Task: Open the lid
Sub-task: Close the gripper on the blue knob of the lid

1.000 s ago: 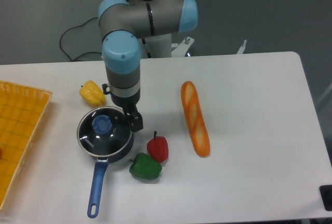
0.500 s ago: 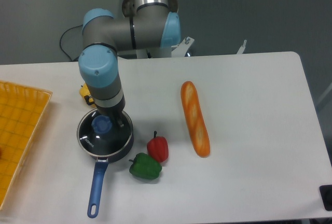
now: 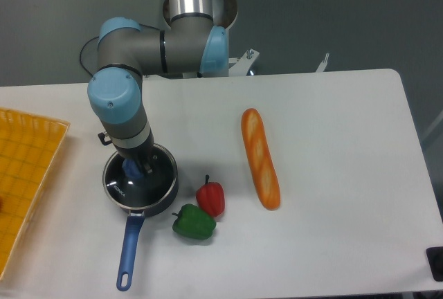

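Observation:
The lid point(image 3: 145, 187), a glass disc with a metal rim, lies on the dark saucepan point(image 3: 131, 247) at the table's left. Its blue knob point(image 3: 131, 169) shows just under the wrist. My gripper point(image 3: 136, 167) points straight down over the knob, the finger that shows at the right of it. The wrist hides most of the fingers, so whether they press on the knob does not show. The lid sits flat on the pan.
A red pepper point(image 3: 210, 197) and a green pepper point(image 3: 193, 221) lie just right of the pan. A baguette point(image 3: 260, 158) lies at mid-table. An orange basket point(image 3: 24, 174) stands at the left edge. The pan's blue handle points toward the front edge.
The arm has swung left, from the pan's right rim to directly over the lid's knob, and come lower. It now hides the yellow pepper behind the pan. The lid has not moved.

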You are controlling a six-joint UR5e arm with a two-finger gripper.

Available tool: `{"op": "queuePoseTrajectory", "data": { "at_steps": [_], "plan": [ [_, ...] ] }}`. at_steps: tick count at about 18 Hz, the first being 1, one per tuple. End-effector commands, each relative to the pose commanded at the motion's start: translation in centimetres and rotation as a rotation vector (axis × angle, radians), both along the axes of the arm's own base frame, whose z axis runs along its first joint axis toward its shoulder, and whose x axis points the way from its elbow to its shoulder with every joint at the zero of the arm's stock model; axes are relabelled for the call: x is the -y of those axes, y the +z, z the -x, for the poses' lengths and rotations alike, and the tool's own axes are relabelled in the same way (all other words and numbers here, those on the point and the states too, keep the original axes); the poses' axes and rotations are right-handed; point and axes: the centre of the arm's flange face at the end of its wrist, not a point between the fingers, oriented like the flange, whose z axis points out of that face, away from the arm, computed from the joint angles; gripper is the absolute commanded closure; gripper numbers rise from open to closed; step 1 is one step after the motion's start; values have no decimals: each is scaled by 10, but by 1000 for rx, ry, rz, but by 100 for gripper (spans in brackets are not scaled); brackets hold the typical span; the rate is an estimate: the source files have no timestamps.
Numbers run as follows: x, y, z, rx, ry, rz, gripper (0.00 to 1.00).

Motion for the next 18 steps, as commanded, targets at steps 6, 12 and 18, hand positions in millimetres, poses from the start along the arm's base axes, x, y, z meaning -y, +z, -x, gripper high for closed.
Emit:
{"op": "queuePoseTrajectory", "data": {
  "at_steps": [6, 12, 18],
  "plan": [
    [-2, -10, -4, 6, 15, 9, 0],
    [-6, -14, -11, -2, 3, -2, 0],
    [-5, -15, -14, -2, 1, 0, 0]
  ]
}}
